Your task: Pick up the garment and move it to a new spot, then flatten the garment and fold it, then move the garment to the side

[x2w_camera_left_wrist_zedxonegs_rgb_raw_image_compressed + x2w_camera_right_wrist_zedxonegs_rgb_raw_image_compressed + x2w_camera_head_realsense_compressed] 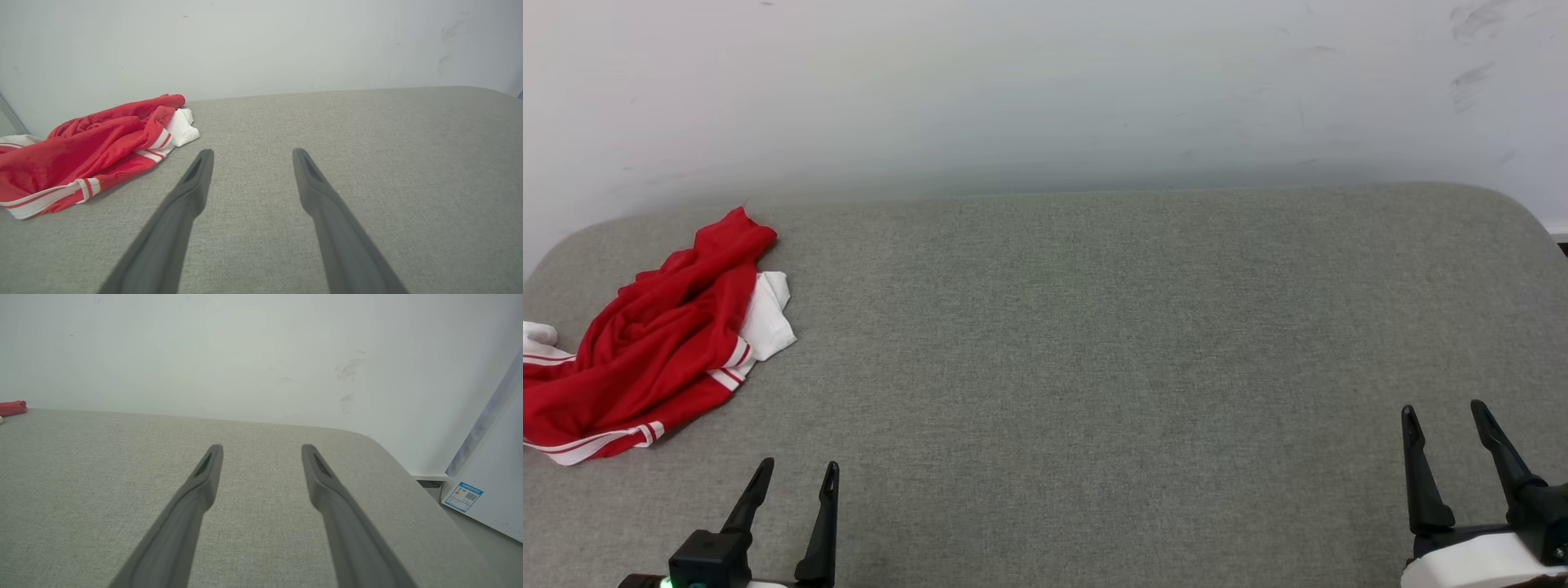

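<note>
**Both grippers spread wide, red jersey heaped off to the left**

We have both grippers low over the grey fabric surface (1094, 327), and neither one holds anything. Our left gripper (799, 464) has its two dark fingers spread apart, tips aimed toward the pale wall (1013, 82), with bare fabric showing between them.

The garment (654, 343) lies ahead of that gripper and off to its left, clear of the fingertips. It is a crumpled red heap with a white sleeve poking out on its right side and red-and-white striped trim along its near edge. Through the left wrist camera, the left gripper (252, 151) points past it. The garment (81, 151) sits just beyond and to the left of the left-hand finger, not touching it, and its far end reaches close to the wall.

Over to our right gripper (1443, 406): its fingers are parted too, and it stands well apart from the garment, with nearly the whole width of the surface between them. From the right wrist camera, the right gripper (262, 446) faces the wall, and the garment (12, 407) is a sliver of red far off to its left. To this gripper's right the surface rounds off at a corner. Past that stands a white panel (498, 465) with a small blue-and-white label (463, 497).
</note>
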`<state>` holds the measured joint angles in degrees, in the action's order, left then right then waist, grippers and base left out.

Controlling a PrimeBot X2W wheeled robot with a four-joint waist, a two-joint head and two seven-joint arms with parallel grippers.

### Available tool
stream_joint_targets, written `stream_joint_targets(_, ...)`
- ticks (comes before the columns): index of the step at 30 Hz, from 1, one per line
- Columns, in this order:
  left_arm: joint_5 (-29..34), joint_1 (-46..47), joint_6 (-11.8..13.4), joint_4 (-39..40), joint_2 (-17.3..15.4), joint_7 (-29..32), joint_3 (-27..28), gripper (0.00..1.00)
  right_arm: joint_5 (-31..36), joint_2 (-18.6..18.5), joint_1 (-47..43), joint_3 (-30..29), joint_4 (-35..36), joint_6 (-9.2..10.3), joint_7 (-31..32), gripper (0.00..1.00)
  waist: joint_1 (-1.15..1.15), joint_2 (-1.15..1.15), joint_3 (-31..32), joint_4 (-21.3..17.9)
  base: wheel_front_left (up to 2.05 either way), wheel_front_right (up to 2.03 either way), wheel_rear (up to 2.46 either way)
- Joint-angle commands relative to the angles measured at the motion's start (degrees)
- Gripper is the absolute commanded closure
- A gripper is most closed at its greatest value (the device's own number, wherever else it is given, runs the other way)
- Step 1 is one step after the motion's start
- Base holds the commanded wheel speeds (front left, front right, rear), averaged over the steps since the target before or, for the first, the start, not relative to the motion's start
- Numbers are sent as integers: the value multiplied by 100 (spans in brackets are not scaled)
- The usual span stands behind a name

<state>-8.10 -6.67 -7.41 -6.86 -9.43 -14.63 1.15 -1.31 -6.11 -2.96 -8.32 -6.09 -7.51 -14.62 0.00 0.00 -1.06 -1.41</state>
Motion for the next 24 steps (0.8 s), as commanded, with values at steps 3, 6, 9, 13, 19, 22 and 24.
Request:
stream_joint_targets(3,184,-70,-13,24,-3,-72,22,0,205,-48,-64,-3,37,4,-71,0,0,0,11,23,0,0,0)
stream_joint_targets(6,103,-64,-13,11,36,-69,75,0,155,-42,-61,-4,14,4,-64,0,0,0,24,63,0,0,0)
stream_joint_targets(9,51,-72,-13,28,49,-69,104,0,158,-39,-62,19,25,4,-64,0,0,0,34,121,0,0,0)
stream_joint_targets(13,37,-104,-12,16,31,-69,124,0,157,-36,-78,53,17,4,-64,0,0,0,58,241,0,0,0)
stream_joint_targets(19,15,-88,-6,48,39,-63,232,0,126,-28,-114,85,-43,4,-63,0,0,0,112,581,0,0,0)
stream_joint_targets(22,30,-141,-7,57,52,-61,306,0,98,-10,-160,132,-85,4,-62,0,0,0,141,808,0,0,0)
stream_joint_targets(24,6,-146,-6,68,56,-61,360,0,79,4,-173,169,-100,4,-62,0,0,0,157,981,0,0,0)
